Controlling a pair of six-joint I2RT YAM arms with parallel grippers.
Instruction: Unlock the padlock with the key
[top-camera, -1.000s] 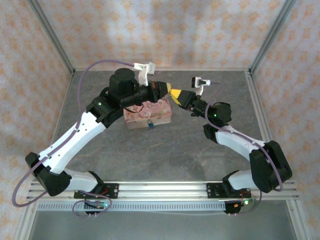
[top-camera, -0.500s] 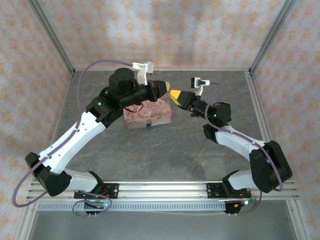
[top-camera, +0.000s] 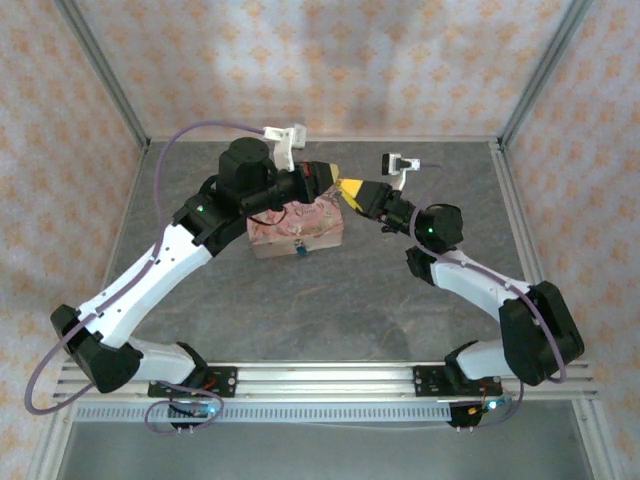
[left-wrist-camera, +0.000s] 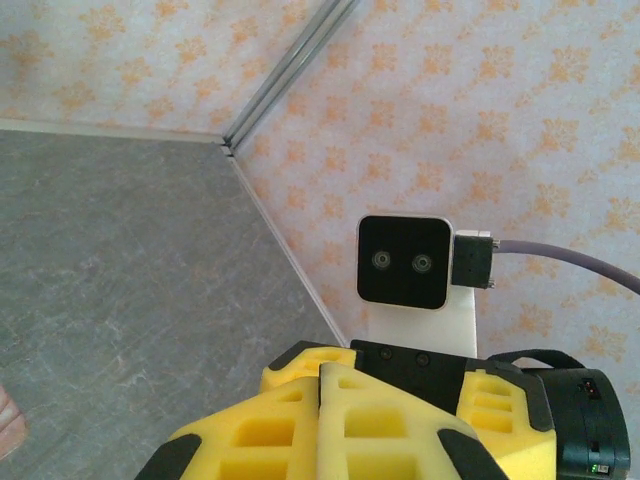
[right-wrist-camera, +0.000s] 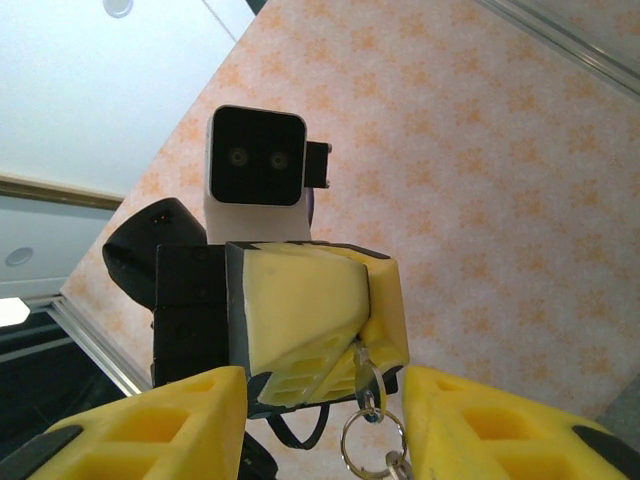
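High above the pink tin (top-camera: 300, 228), my two grippers meet tip to tip. My left gripper (top-camera: 331, 174) (left-wrist-camera: 321, 372) is shut on the key (right-wrist-camera: 364, 374), whose silvery head sticks out from between the yellow fingers (right-wrist-camera: 300, 310). A key ring (right-wrist-camera: 372, 440) dangles from it. My right gripper (top-camera: 350, 188) (right-wrist-camera: 322, 425) stands open, one finger on each side of the key without touching it. The teal padlock (top-camera: 298, 251) hangs at the tin's front edge, below both grippers.
The tin sits on the grey table (top-camera: 330, 300) left of centre, toward the back. Patterned walls and metal frame posts (top-camera: 100, 75) enclose the table. The right wrist camera (left-wrist-camera: 403, 260) faces my left gripper at close range.
My right gripper's jaws have spread wider around the key. Both arms have stayed almost still above the tin.
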